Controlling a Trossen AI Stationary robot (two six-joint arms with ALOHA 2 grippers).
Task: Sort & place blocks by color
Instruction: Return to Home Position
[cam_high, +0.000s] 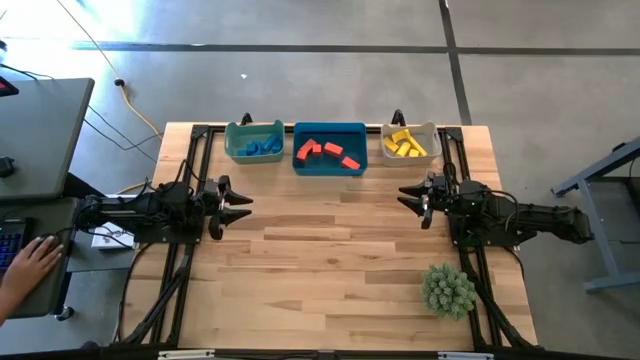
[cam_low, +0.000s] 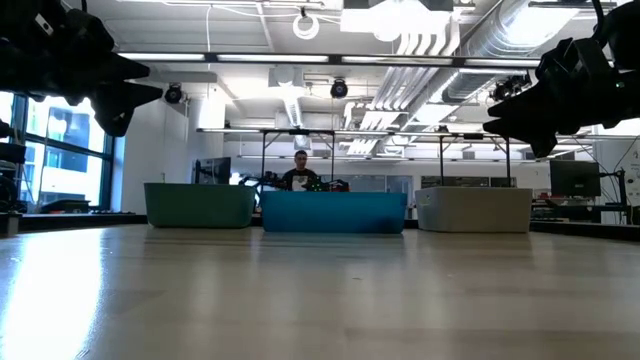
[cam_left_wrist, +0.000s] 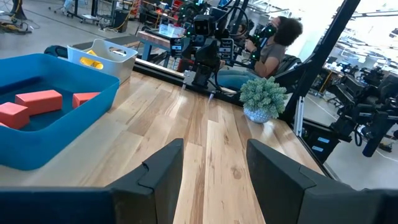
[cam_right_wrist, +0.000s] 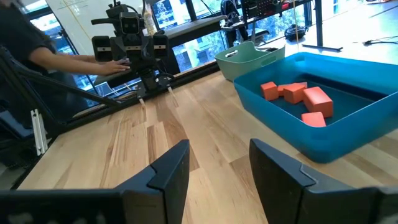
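Observation:
Three bins stand along the table's far edge. The teal bin (cam_high: 254, 140) holds blue blocks (cam_high: 262, 148), the blue bin (cam_high: 329, 147) holds red blocks (cam_high: 327, 153), and the grey-white bin (cam_high: 408, 143) holds yellow blocks (cam_high: 404, 144). The red blocks (cam_right_wrist: 297, 98) lie on the blue bin's floor. My left gripper (cam_high: 240, 207) hovers open at the table's left, pointing level toward the right. My right gripper (cam_high: 410, 195) hovers open at the table's right, pointing toward the left. Nothing lies between either pair of fingers (cam_left_wrist: 211, 168) (cam_right_wrist: 217, 168).
A spiky green plant (cam_high: 448, 290) stands near the table's front right corner. A person's hand (cam_high: 30, 262) rests on a keyboard left of the table. Another person (cam_low: 300, 172) sits in the room beyond the bins. Bare wood lies between the two grippers.

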